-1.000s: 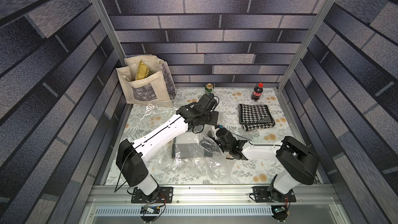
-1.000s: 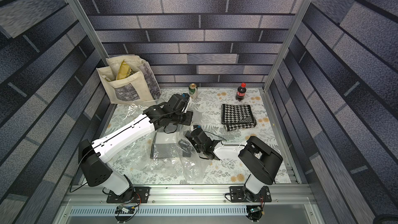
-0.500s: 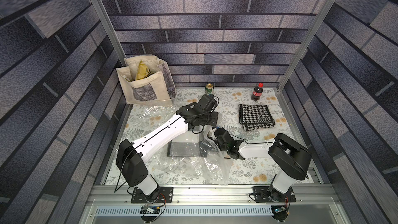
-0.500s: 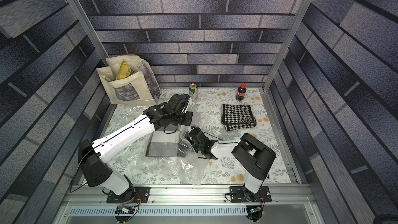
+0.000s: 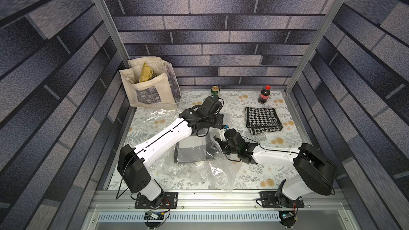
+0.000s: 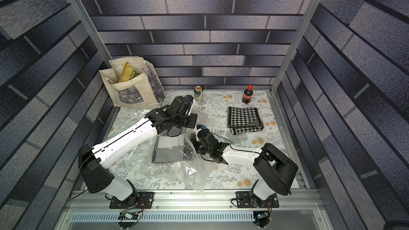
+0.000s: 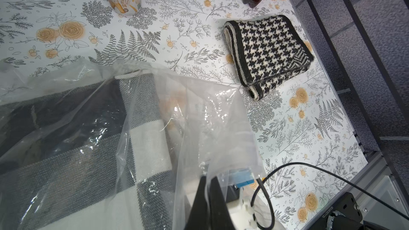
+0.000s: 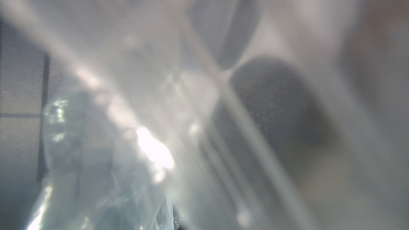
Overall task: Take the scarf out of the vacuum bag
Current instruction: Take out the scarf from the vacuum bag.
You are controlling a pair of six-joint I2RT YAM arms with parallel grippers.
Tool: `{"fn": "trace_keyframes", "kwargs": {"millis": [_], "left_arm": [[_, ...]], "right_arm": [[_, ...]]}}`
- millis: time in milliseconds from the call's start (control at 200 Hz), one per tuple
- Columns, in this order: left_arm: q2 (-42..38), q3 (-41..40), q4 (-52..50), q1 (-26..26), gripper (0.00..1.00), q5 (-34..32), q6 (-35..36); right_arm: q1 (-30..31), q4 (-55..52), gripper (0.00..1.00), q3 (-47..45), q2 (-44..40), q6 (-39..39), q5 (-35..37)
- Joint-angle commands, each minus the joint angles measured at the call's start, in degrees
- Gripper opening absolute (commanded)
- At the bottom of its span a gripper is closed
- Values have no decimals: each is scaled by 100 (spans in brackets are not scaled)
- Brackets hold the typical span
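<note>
1. The left gripper [image 7: 208,180] has its two black fingers [image 7: 218,198] pressed together. A fold of the vacuum bag's [image 7: 210,118] clear film is pinched between them.
2. The right gripper [image 5: 218,140] is pushed into loose plastic at the side of the bag, just beside the scarf. Its wrist camera shows only blurred film and one dark ribbed pad [image 8: 276,107], so it cannot be told whether these jaws stand apart or have closed on anything.
3. One grey-and-white scarf [image 5: 192,153], folded flat with a black band, lies inside the bag at mid-table. It sits between the two arms and shows through the film in both top views.
4. The one vacuum bag spreads in crumpled, glossy folds from the scarf toward the front edge of the flower-printed table [image 5: 261,174].
5. A second scarf, the houndstooth scarf [image 5: 262,119], lies folded outside the bag. It is well apart from it, on the robot's right toward the back.
6. One can [image 5: 215,90] and one cola bottle [image 5: 263,95] stand upright along the back edge.
7. One cream tote bag [image 5: 150,87] leans in the back left corner, with one yellow packet [image 5: 147,75] poking out of it.
</note>
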Motion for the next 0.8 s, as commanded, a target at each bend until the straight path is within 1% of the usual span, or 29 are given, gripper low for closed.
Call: {"fn": "trace_keyframes", "kwargs": {"millis": [0,215,295,501,656,796], "left_arm": [[-162,-116,-23,33,0,43,-77],[-162,-133,-18,35,0,47,-85],[-162,-129,-26,41,0,43,-84],[-128,-134,-43,34,0,27,-87],[-104,-117,-16,37,0,64,-95],[-109,-114,-31,41,0,65,-85]], "right_arm": [[48,-111,0,159,-373,-313,68],[38,-397,0,174,-522,-379,261],[36,-1000,0,271,-661,-489,625],[40,-2475,0,397,-1336,-937,1746],[16,-3117,0,455,-1576,-1121,2091],[-14,-3341,0,371,-1735,-1150,2343]]}}
